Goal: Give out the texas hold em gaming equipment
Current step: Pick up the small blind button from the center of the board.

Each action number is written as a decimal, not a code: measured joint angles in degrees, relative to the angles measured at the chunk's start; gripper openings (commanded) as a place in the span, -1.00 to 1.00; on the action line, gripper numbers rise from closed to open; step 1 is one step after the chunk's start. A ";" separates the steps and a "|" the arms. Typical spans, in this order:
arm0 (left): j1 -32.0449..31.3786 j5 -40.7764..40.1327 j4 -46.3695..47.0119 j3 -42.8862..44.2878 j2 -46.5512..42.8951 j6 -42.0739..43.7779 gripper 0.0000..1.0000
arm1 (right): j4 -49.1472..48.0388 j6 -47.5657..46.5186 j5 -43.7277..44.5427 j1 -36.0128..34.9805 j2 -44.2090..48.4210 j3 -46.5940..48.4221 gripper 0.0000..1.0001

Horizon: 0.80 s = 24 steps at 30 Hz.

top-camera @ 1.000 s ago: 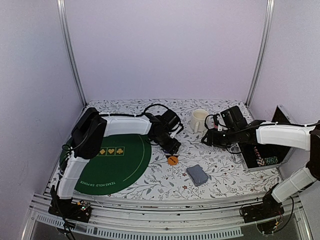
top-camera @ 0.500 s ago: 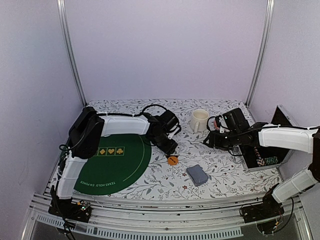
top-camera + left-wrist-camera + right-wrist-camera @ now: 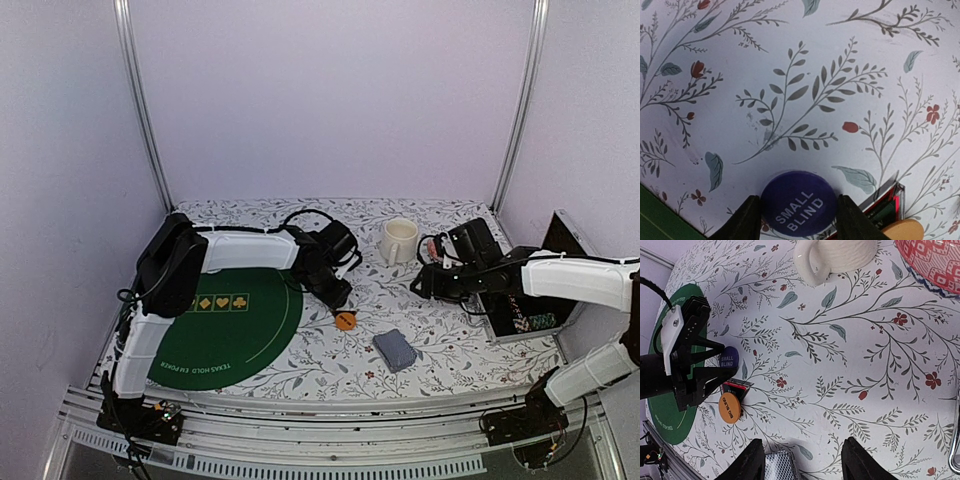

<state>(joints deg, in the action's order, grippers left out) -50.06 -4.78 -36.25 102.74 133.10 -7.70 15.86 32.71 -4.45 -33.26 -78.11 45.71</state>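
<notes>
A purple disc marked SMALL BLIND (image 3: 797, 205) lies on the floral cloth, and my left gripper (image 3: 797, 202) has a finger against each side of it. The right wrist view shows the same purple disc (image 3: 728, 357). Beside it sit a black-and-red triangular marker (image 3: 736, 388) and an orange BIG BLIND disc (image 3: 729, 409), which the top view also shows (image 3: 345, 321). A grey-blue deck of cards (image 3: 395, 350) lies nearer the front. My right gripper (image 3: 802, 450) hovers open above the cloth, with the deck (image 3: 781, 466) by its left finger and nothing between the fingers.
A green felt mat (image 3: 235, 330) covers the left of the table. A cream mug (image 3: 398, 240) stands at the back, with a red-patterned dish (image 3: 935, 262) near it. An open case (image 3: 525, 310) holding chips sits at the right edge.
My left gripper's fingers have drawn in against the purple disc. The right arm has drifted slightly to the right, with its fingers unchanged.
</notes>
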 measured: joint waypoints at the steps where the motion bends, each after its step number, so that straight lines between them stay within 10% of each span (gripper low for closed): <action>1: 0.00 0.00 0.04 0.00 0.00 0.02 0.02 | 0.22 0.00 0.20 0.00 0.39 -0.22 0.10; 24: 0.04 -2.56 3.39 -4.90 -3.15 0.85 -0.29 | 2.27 -0.52 2.47 0.33 4.81 -1.22 0.10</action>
<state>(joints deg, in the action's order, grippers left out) -50.02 -7.33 -32.86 97.84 129.95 -6.85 18.13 32.18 -1.98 -32.93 -73.30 44.49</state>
